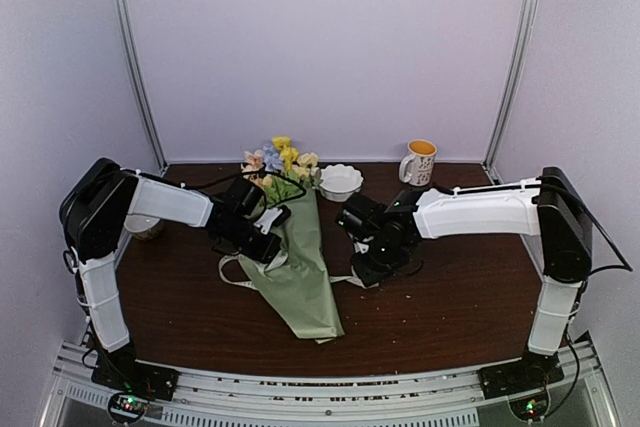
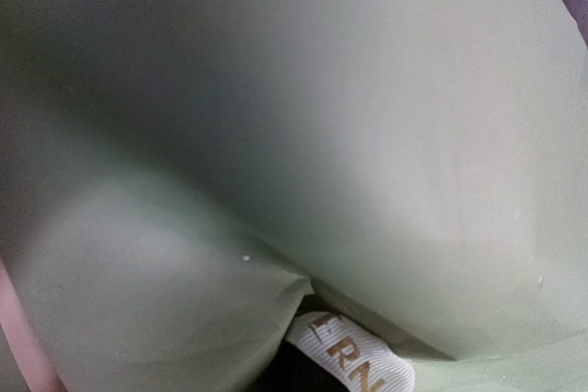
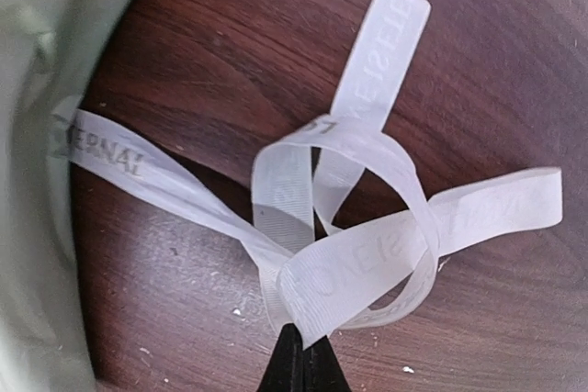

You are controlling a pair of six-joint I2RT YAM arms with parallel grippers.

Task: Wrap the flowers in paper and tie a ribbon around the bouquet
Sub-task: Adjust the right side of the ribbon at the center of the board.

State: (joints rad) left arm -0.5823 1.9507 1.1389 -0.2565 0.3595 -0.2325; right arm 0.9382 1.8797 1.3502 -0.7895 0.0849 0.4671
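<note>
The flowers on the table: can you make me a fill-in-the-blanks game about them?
1. The paper wrapped around the flowers is sage ____.
2. The right gripper is ____ on the ribbon.
3. In the top view, the mug stands to the ____ of the white bowl.

Missing words: green, shut, right.

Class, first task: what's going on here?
A bouquet wrapped in green paper lies on the table, midway through tying. The right gripper is shut on a loosely looped ribbon beside it. The left gripper, shut, sits against the paper. No bow is tied yet.
</note>
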